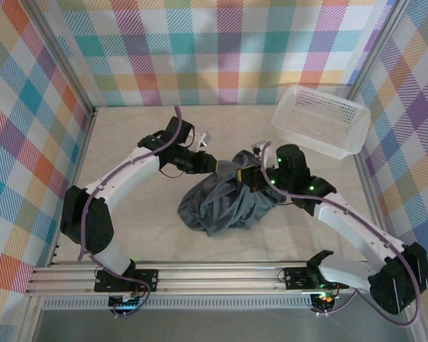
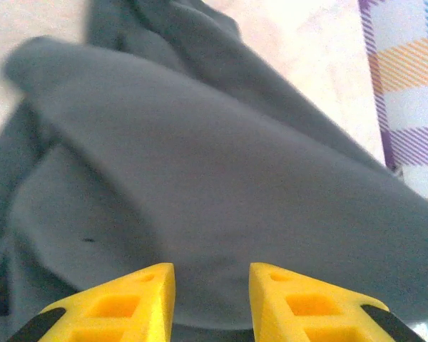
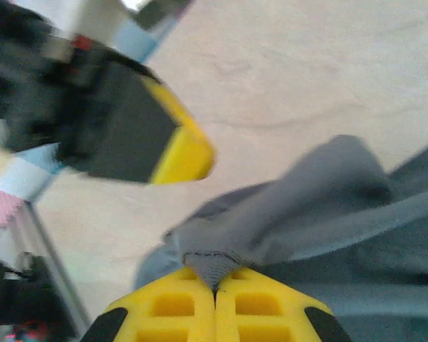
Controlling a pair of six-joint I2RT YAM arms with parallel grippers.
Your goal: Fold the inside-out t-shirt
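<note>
Pinching a t-shirt (image 3: 342,206) fold, right gripper (image 3: 215,279) clamped; left gripper (image 2: 212,278) part-open, seemingly touching it.

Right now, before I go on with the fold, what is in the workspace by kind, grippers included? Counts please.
dark grey t-shirt: 1
white mesh basket: 1
grippers: 2, the left gripper open, the right gripper shut on the t-shirt
Total: 4

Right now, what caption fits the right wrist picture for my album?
Right gripper shut on a fold of the grey t-shirt, left gripper close by.
</note>
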